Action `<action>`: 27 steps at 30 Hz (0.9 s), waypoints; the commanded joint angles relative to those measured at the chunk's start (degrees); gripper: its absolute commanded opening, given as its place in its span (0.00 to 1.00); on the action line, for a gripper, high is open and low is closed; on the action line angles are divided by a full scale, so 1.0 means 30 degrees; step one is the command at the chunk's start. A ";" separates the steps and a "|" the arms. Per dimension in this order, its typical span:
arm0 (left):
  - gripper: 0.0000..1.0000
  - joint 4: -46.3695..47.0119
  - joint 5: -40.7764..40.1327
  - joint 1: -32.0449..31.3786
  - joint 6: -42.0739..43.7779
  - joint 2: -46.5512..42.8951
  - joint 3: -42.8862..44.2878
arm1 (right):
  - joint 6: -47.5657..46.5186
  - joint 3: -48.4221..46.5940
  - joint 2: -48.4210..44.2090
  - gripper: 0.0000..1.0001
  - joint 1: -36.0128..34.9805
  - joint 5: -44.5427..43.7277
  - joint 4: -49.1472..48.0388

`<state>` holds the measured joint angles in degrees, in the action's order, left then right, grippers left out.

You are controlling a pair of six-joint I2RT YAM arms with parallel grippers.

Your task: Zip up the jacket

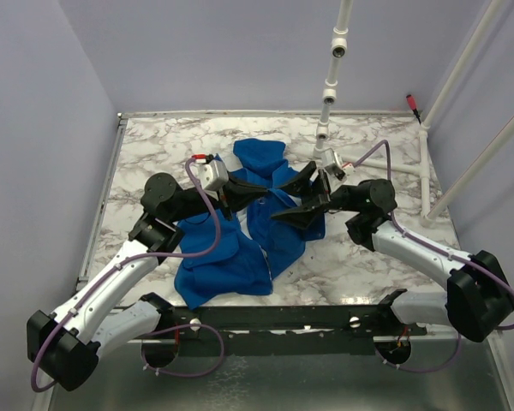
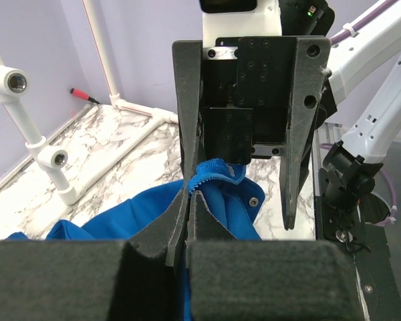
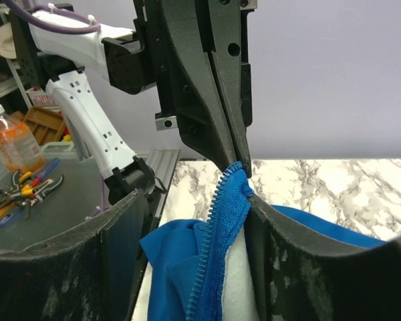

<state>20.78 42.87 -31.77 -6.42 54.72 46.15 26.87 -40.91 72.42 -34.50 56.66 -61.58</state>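
L claw (image 2: 189,197) pinching jacket (image 1: 223,265) zip edge | R claw (image 3: 190,221) spread wide | marble table (image 1: 154,145), lilac walls (image 1: 197,51)

You look down on a marble-patterned tabletop (image 1: 154,145) boxed in by pale lilac walls (image 1: 240,51), a white pipe frame (image 1: 330,90) rising at its far side. Off the table's edge, a grey bench (image 3: 53,207) holds an orange bottle (image 3: 7,144) and hand tools (image 3: 20,194).
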 commanded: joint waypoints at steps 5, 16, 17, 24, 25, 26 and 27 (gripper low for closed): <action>0.00 0.0454 -0.0689 0.0248 -0.0150 -0.0602 0.0382 | 0.1383 -0.0008 0.0467 0.34 -0.0013 0.0384 -0.2322; 0.00 0.0524 -0.0873 0.0328 -0.0383 -0.0780 0.0399 | 0.2116 -0.0921 0.1891 0.50 0.0001 -0.0150 -0.3577; 0.00 0.0517 -0.0887 0.0334 -0.0407 -0.0801 0.0366 | 0.2182 -0.0899 0.1943 0.47 -0.0011 -0.0286 -0.3682; 0.00 0.0573 -0.1081 0.0424 -0.0596 -0.0896 0.0269 | 0.2215 -0.0896 0.2101 0.27 0.0002 -0.0978 -0.3845; 0.00 0.0597 -0.1078 0.0446 -0.0602 -0.0921 0.0236 | 0.2239 -0.0911 0.2170 0.28 -0.0011 -0.1034 -0.3873; 0.00 0.0629 -0.1118 0.0452 -0.0669 -0.0925 0.0247 | 0.2260 -0.0898 0.2230 0.28 -0.0013 -0.1114 -0.3942; 0.00 0.0648 -0.1149 0.0453 -0.0684 -0.0940 0.0233 | 0.2263 -0.0911 0.2274 0.27 0.0009 -0.1128 -0.3988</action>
<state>20.53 41.80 -31.09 -7.68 53.19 46.15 33.10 -42.15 78.35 -34.39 54.63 -70.67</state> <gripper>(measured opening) 0.005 0.276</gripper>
